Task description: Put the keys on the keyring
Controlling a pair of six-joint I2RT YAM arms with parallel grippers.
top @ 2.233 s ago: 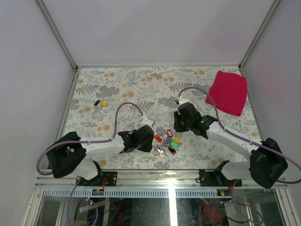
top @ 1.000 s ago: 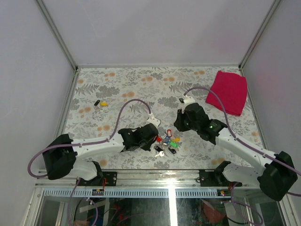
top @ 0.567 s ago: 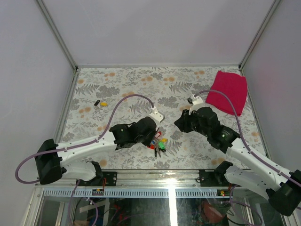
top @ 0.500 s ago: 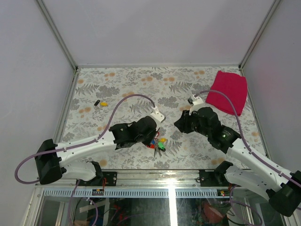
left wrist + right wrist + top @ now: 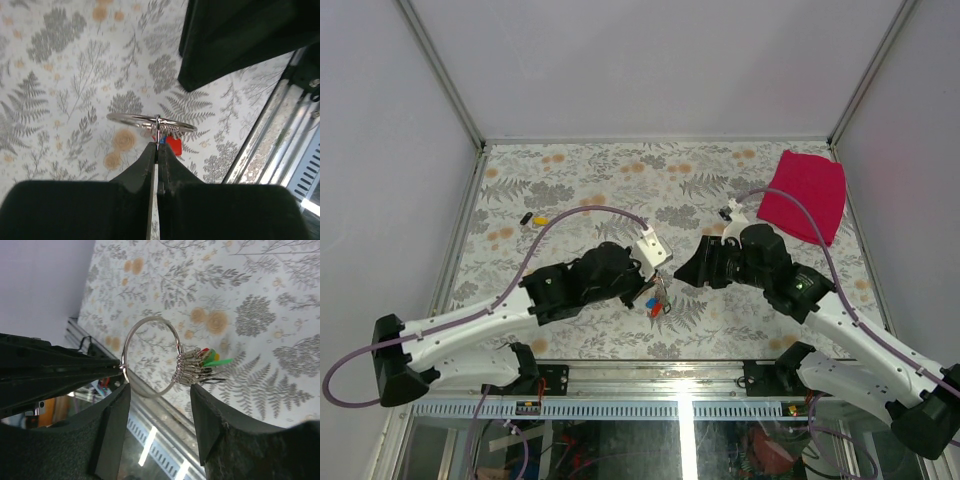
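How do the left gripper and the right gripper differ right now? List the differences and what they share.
The left gripper is shut on the keyring; the right gripper is open and holds nothing. The left gripper carries the keys bunched on that ring; the right gripper faces the ring without touching it. Both point at each other over the table.

From high behind, looking down over the table (image 5: pixel 570 180); from both wrists, close, facing each other across one keyring (image 5: pixel 150 120) (image 5: pixel 150 317).
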